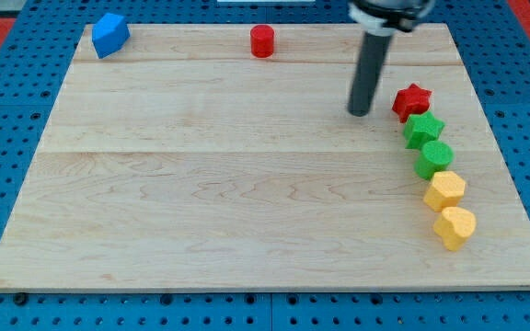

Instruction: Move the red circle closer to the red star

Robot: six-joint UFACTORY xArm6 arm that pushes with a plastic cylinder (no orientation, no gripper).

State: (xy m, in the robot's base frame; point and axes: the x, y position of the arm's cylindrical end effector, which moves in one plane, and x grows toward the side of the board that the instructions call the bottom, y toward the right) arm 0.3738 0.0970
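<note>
The red circle (262, 41) is a short red cylinder near the view's top edge of the wooden board, a little left of centre. The red star (411, 100) lies at the view's right, at the head of a curved row of blocks. My tip (359, 112) rests on the board just left of the red star, with a small gap between them. The tip is far to the right of and below the red circle.
Below the red star run a green star (423, 130), a green circle (435, 158), a yellow hexagon (445, 190) and a yellow heart (455, 226). A blue block (110, 35) sits at the top left corner. The board (201, 202) lies on a blue pegboard.
</note>
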